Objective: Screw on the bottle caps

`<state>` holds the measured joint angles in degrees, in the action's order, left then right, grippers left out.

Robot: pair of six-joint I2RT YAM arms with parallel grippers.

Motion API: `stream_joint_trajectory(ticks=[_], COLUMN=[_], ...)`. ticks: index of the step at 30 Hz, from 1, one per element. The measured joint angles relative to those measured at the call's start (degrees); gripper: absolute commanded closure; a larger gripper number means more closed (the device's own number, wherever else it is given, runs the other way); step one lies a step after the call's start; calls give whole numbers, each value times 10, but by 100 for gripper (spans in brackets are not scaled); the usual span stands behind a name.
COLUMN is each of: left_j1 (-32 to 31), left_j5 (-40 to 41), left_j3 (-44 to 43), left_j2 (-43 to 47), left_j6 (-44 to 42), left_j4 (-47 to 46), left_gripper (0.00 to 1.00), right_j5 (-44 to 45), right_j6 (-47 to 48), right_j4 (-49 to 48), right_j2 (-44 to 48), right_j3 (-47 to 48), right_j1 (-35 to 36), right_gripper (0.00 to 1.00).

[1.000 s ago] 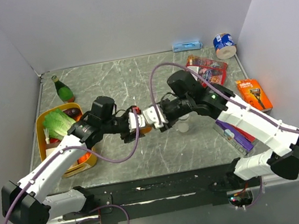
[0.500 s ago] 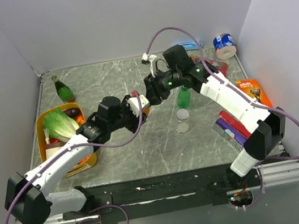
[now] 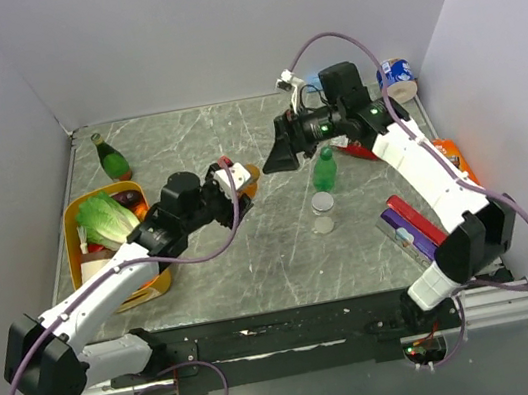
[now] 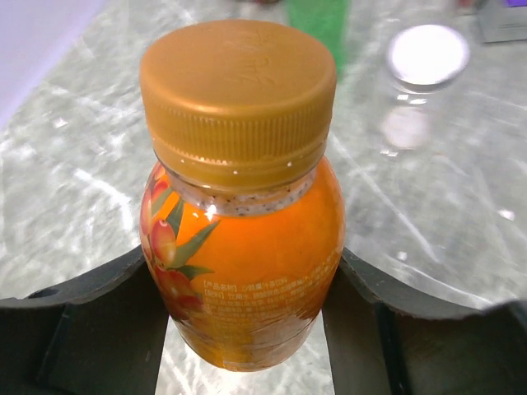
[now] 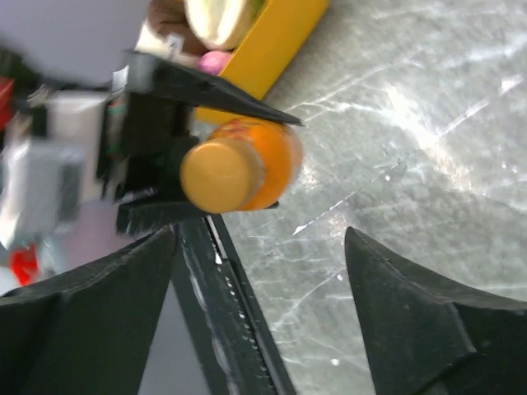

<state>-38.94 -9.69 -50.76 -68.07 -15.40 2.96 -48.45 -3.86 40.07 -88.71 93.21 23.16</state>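
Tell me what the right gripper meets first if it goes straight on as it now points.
Most likely the orange bottle, cap on, held in the left gripper. It sits off centre between the right gripper's open fingers; depth is unclear.

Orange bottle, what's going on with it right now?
The left gripper grips the orange bottle off the table, its orange cap on the neck. The right gripper is open and apart from it, facing the cap. The green bottle and clear bottle stand on the table nearby.
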Motion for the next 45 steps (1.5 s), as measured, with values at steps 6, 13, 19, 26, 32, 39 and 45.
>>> stream_joint_trajectory(ticks=[6, 13, 19, 26, 32, 39, 45], left_j1=[21, 21, 21, 21, 23, 24, 23], left_j5=[-154, -269, -291, -296, -292, -260, -234], left_j3=[-3, -14, -26, -36, -36, -17, -16], left_j2=[0, 0, 0, 1, 1, 0, 0], left_j6=[-30, -103, -139, -141, -125, -15, 14], left_j4=[40, 105, 129, 129, 126, 70, 55], left_gripper=[99, 99, 99, 99, 99, 99, 40], right_j5=[-63, -33, -5, 3, 7, 33, 70], right_j6=[195, 460, 530, 541, 508, 340, 295], right_j4=[9, 26, 26, 28, 22, -43, -50], right_j2=[62, 133, 127, 111, 107, 88, 79], right_j3=[-39, -93, -94, -94, -93, -91, -75], right_j1=[22, 112, 136, 149, 150, 145, 150], right_gripper=[5, 11, 25, 51, 87, 100, 100])
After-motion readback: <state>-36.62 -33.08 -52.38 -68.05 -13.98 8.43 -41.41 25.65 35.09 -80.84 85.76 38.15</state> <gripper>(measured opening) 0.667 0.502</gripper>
